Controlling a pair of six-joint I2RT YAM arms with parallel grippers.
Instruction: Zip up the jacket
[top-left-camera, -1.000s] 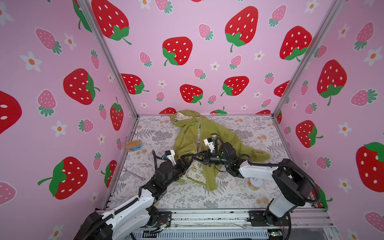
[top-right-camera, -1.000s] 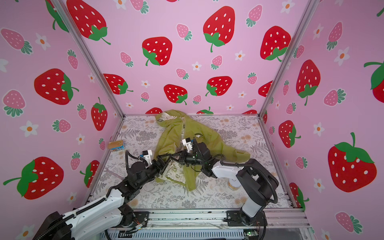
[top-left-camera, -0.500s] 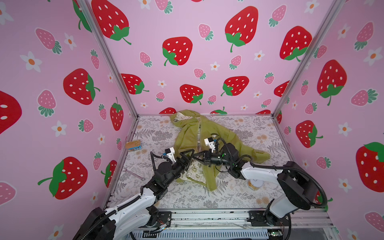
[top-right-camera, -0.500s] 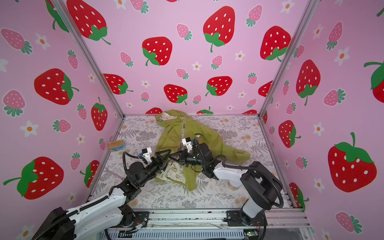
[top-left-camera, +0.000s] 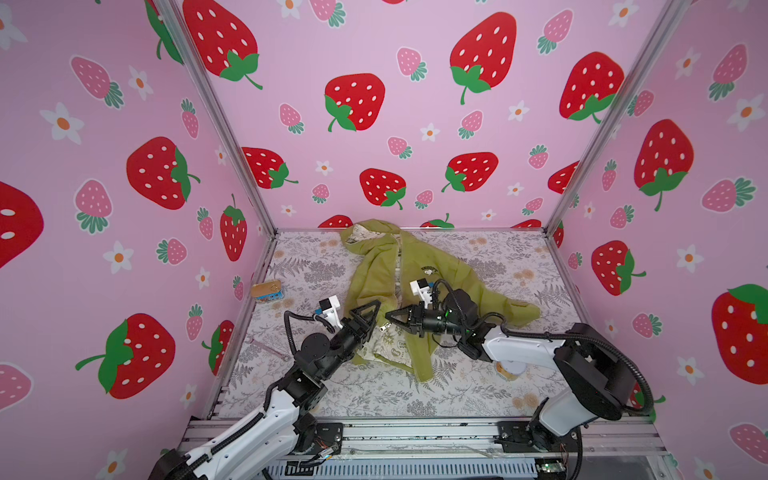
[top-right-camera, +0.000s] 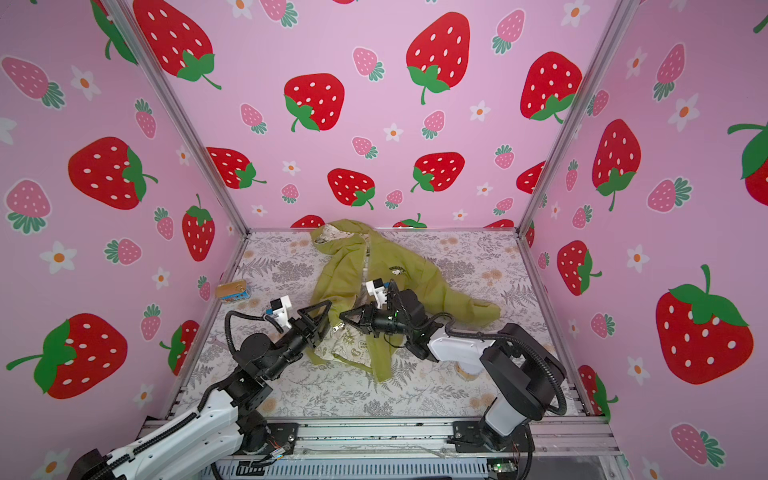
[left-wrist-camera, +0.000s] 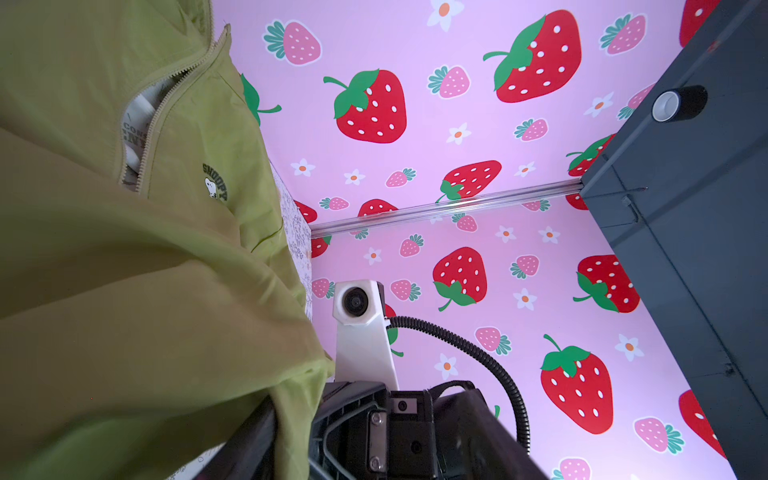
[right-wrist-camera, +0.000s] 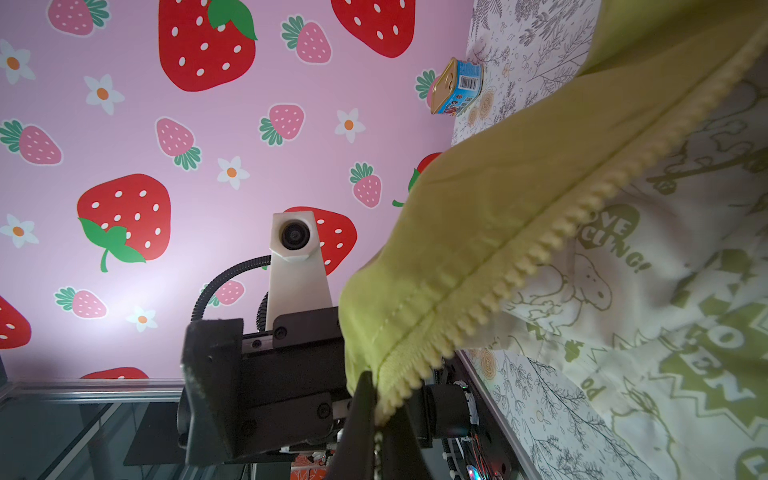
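- Both top views: the jacket (top-left-camera: 374, 270) lies on the surface (top-left-camera: 498, 386), hood at the far edge, hem near the middle, 1 sleeve toward the right edge.
- My right gripper (top-left-camera: 390, 318) is clamped on the jacket's front edge. My left gripper (top-left-camera: 372, 316) faces it with jaws apart, tips near. The small metal piece (top-left-camera: 384, 327) just below is probably the zipper pull.
- Left wrist view: the zipper (left-wrist-camera: 166, 99) gapes over pale lining, so the jacket is unzipped.
- Right wrist view: my right jaws pinch the bottom end of 1 tooth row (right-wrist-camera: 540, 245). My left pad (right-wrist-camera: 212, 374) stands clear of the cloth, and its other finger is hidden.
- Doing it well, I judge:
  - hold the right pinch firm and the tape taut
  - close left on the opposite bottom end, on tape rather than loose cloth
  - line up both ends before seating the slider
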